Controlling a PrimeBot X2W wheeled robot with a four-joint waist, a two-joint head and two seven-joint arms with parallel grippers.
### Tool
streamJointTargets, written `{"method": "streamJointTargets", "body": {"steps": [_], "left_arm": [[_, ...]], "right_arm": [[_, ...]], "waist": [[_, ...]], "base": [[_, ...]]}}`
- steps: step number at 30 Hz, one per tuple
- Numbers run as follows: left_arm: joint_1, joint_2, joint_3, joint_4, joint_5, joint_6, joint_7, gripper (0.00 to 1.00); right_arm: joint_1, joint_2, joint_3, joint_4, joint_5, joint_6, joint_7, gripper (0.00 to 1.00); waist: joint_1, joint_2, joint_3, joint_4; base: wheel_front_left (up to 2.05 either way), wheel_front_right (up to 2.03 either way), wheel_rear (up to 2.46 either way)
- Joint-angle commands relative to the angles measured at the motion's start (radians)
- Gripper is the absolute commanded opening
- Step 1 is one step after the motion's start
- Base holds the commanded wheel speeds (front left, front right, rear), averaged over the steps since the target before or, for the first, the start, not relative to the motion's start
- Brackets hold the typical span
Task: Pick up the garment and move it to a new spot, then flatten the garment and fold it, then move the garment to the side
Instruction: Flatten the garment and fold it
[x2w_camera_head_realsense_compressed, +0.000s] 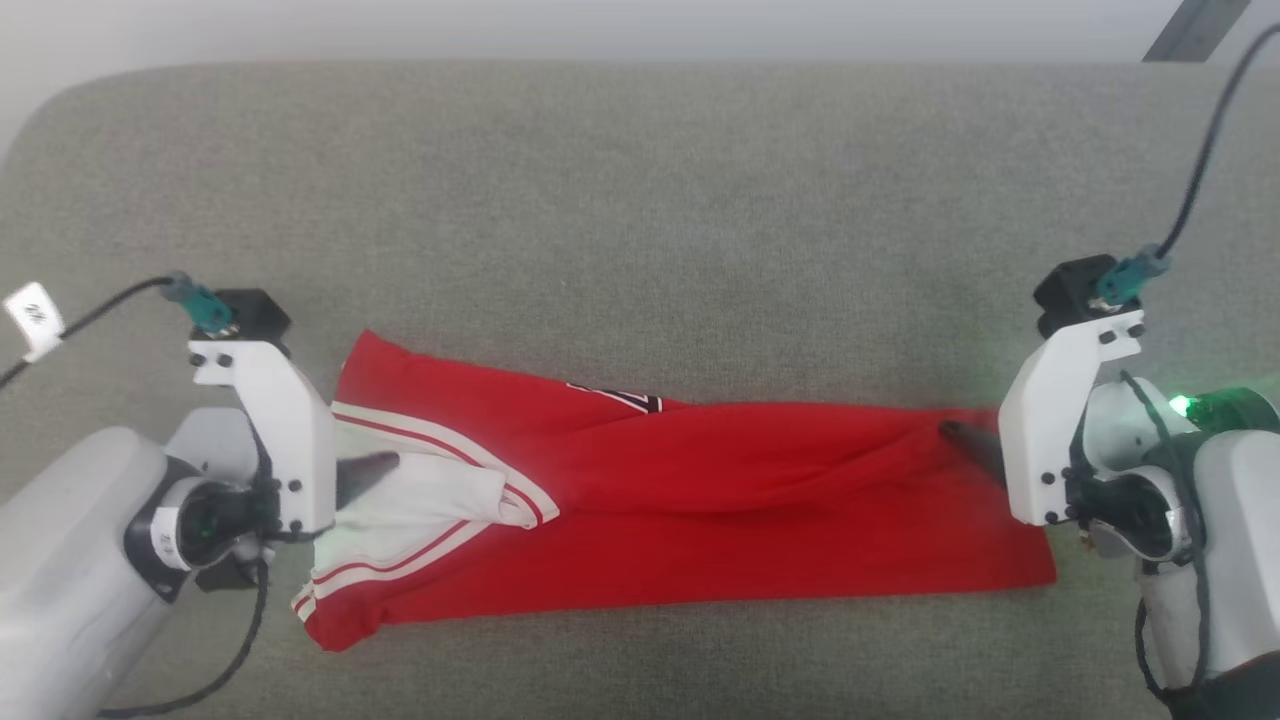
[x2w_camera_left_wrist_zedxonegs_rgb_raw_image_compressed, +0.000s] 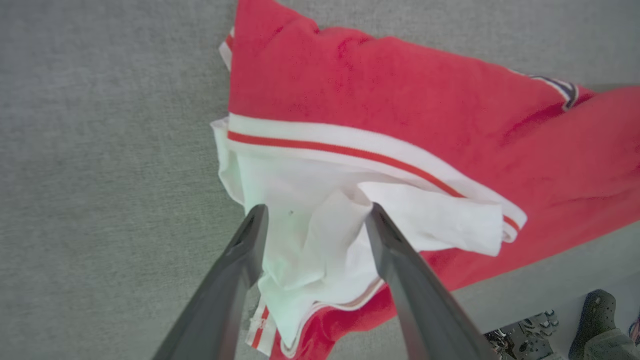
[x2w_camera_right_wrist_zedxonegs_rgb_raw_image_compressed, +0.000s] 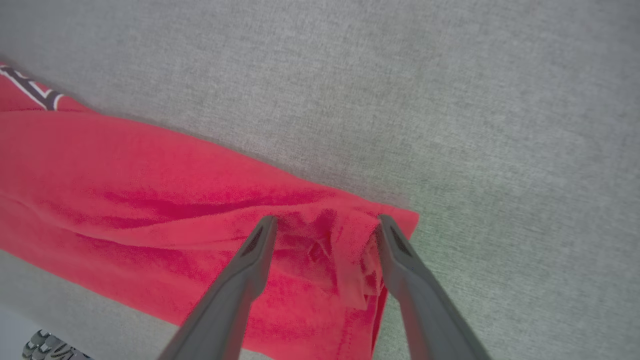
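Now open, holding nothing: left gripper over the bunched left end of the garment, right gripper over its rumpled right. Risks folding creases in unless smoothed.

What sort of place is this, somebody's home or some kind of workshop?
Probably a robot test room, not a home: a wide grey cloth-covered table bears one red garment, with the left gripper and right gripper open at the garment's two ends.

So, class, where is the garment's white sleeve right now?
In the head view the white sleeve lies at the left end of the red garment, bunched on the grey surface between the open fingers of the left gripper.
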Motion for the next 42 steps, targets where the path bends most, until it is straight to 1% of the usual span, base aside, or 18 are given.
{"method": "streamJointTargets", "body": {"steps": [1,3,4,6,11,12,20,22,25,27,30,34,35,36,37,38,40,42], "left_arm": [[-0.002,0.002,0.008,0.001,0.0,-0.01,-0.017,1.0],[0.006,0.009,0.02,-0.005,0.016,-0.017,-0.058,1.0],[0.011,0.016,0.024,-0.005,0.026,-0.012,-0.08,1.0],[0.027,0.019,0.032,-0.014,0.043,-0.016,-0.125,1.0],[0.072,0.033,0.083,-0.032,0.062,-0.023,-0.291,1.0],[0.072,0.033,0.083,-0.032,0.062,-0.023,-0.291,1.0],[0.167,0.043,0.177,-0.038,0.11,-0.042,-0.616,1.0],[0.193,0.047,0.196,-0.033,0.131,-0.043,-0.698,1.0],[0.231,0.045,0.221,-0.025,0.16,-0.032,-0.814,1.0],[0.265,0.043,0.237,-0.012,0.167,-0.029,-0.877,1.0],[0.303,0.035,0.269,0.002,0.186,-0.026,-0.932,1.0],[0.351,0.007,0.336,0.016,0.243,-0.028,-0.952,1.0],[0.362,-0.004,0.373,0.012,0.261,-0.033,-0.953,1.0],[0.378,-0.021,0.408,0.008,0.294,-0.037,-0.954,1.0],[0.398,-0.042,0.445,0.003,0.323,-0.044,-0.954,1.0],[0.421,-0.066,0.485,0.002,0.345,-0.053,-0.952,1.0],[0.451,-0.096,0.556,-0.007,0.41,-0.074,-0.952,1.0],[0.487,-0.137,0.62,-0.003,0.451,-0.102,-0.952,1.0]], "right_arm": [[-0.001,0.0,-0.003,-0.002,0.014,0.0,-0.007,1.0],[0.0,-0.001,-0.017,-0.002,0.022,0.0,-0.017,1.0],[0.0,-0.004,-0.023,-0.002,0.024,0.0,-0.025,1.0],[-0.001,-0.002,-0.046,0.005,0.025,0.0,-0.041,1.0],[0.006,-0.01,-0.087,0.031,-0.002,0.0,-0.044,1.0],[0.006,-0.01,-0.087,0.031,-0.002,0.0,-0.044,1.0],[0.053,-0.015,-0.129,0.084,0.009,0.0,0.01,1.0],[0.064,-0.011,-0.137,0.1,0.015,0.0,0.015,1.0],[0.077,-0.005,-0.141,0.126,0.014,0.0,0.012,1.0],[0.085,-0.002,-0.141,0.15,0.009,0.0,0.009,1.0],[0.087,0.01,-0.139,0.183,0.011,0.0,0.0,1.0],[0.086,0.024,-0.13,0.229,0.02,0.0,-0.012,1.0],[0.086,0.026,-0.122,0.24,0.025,0.0,-0.01,0.85],[0.087,0.024,-0.117,0.248,0.031,0.0,-0.014,0.41],[0.088,0.023,-0.112,0.253,0.037,0.0,-0.02,0.11],[0.088,0.023,-0.109,0.256,0.043,0.0,-0.024,0.0],[0.089,0.017,-0.104,0.264,0.052,0.0,-0.03,0.0],[0.086,0.006,-0.108,0.269,0.058,0.0,-0.04,0.0]], "waist": [[0.0,-0.0001,-0.015,0.003],[0.0,-0.0001,-0.028,0.004],[0.0,-0.0001,-0.034,0.005],[0.0,-0.0001,-0.043,0.008],[0.0,-0.0001,-0.056,0.018],[0.0,-0.0001,-0.056,0.018],[0.0,-0.0001,-0.058,0.047],[0.0,-0.0001,-0.059,0.056],[0.0,-0.0001,-0.058,0.07],[0.0,-0.0001,-0.059,0.079],[0.0,-0.0001,-0.059,0.092],[0.0,-0.0001,-0.062,0.111],[0.0,-0.0001,-0.063,0.115],[0.0,-0.0001,-0.064,0.119],[0.0,-0.0001,-0.066,0.124],[0.0,-0.0001,-0.068,0.126],[0.0,-0.0001,-0.071,0.131],[0.0,-0.0001,-0.075,0.133]], "base": [[0.0,0.0,0.0],[0.0,0.0,0.0],[0.0,0.0,0.0],[0.0,0.0,0.0],[0.0,0.0,0.0],[0.0,0.0,0.0],[0.0,0.0,0.0],[0.0,0.0,0.0],[0.0,0.0,0.0],[0.0,0.0,0.0],[0.0,0.0,0.0],[0.0,0.0,0.0],[0.0,0.0,0.0],[0.0,0.0,0.0],[0.0,0.0,0.0],[0.0,0.0,0.0],[0.0,0.0,0.0],[0.0,0.0,0.0]]}}
